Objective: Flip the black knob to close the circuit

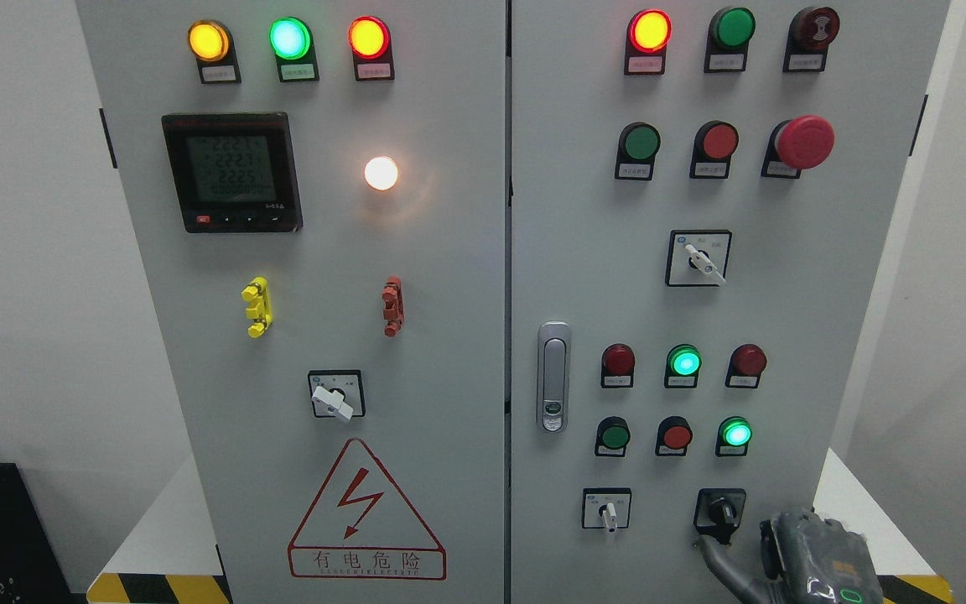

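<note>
The black knob (719,510) sits on a black square plate at the lower right of the grey cabinet's right door (785,302), its handle pointing roughly straight down. My right hand (772,558) comes up from the bottom right corner, just below and to the right of the knob. One grey finger (711,555) stretches left, and its tip lies just under the knob's plate without gripping it. The hand holds nothing. No left arm shows.
A white-handled selector (609,510) sits left of the knob, with lit green lamps (735,433) and red buttons above. A door latch (553,377) is mounted by the seam. The left door carries a meter (231,172), a selector (334,396) and a warning triangle (364,512).
</note>
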Motion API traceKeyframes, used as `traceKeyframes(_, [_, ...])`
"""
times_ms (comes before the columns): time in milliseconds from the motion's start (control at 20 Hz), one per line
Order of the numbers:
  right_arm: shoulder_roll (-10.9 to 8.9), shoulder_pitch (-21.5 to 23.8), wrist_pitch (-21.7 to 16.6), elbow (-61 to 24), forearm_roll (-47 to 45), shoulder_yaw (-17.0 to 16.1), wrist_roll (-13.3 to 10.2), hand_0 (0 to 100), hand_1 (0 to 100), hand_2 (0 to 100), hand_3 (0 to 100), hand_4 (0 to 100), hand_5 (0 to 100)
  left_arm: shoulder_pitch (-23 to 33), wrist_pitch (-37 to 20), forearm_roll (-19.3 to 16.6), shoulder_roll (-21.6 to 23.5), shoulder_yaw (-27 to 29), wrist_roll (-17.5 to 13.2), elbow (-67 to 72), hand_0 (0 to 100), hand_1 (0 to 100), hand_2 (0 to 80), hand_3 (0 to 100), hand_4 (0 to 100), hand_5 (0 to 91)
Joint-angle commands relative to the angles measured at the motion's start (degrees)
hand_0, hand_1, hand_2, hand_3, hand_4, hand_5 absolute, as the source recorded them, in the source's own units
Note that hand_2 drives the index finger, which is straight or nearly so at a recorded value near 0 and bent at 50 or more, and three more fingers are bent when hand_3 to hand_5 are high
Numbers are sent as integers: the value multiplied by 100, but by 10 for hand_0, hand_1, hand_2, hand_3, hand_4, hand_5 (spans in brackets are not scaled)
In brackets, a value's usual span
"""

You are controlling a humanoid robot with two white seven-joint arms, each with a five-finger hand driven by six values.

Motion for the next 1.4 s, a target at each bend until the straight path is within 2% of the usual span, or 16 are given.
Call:
traceKeyframes(0, [-3, -36, 76, 151, 2, -6, -5, 0, 0, 953, 1000, 882, 892, -4, -1, 7, 0, 0, 3, 5, 120, 556, 0, 0, 0, 0])
traceKeyframes(750, [6, -97, 182, 195, -42, -94, 4, 0, 0, 952, 1000, 881, 898, -4, -1, -10, 0, 0, 3, 5, 120, 556, 0, 0, 0, 0])
traceKeyframes(1050, [-3, -89, 173, 195, -42, -287, 30, 0, 0, 951, 1000, 881, 899, 4, -1, -10, 0, 0, 3, -4, 120, 556, 0, 0, 0, 0])
traceKeyframes(1350, [-3, -98, 173, 168, -139, -332, 30, 0, 0, 951, 1000, 881, 900, -4, -1, 7, 0, 0, 3, -4, 120, 556, 0, 0, 0, 0])
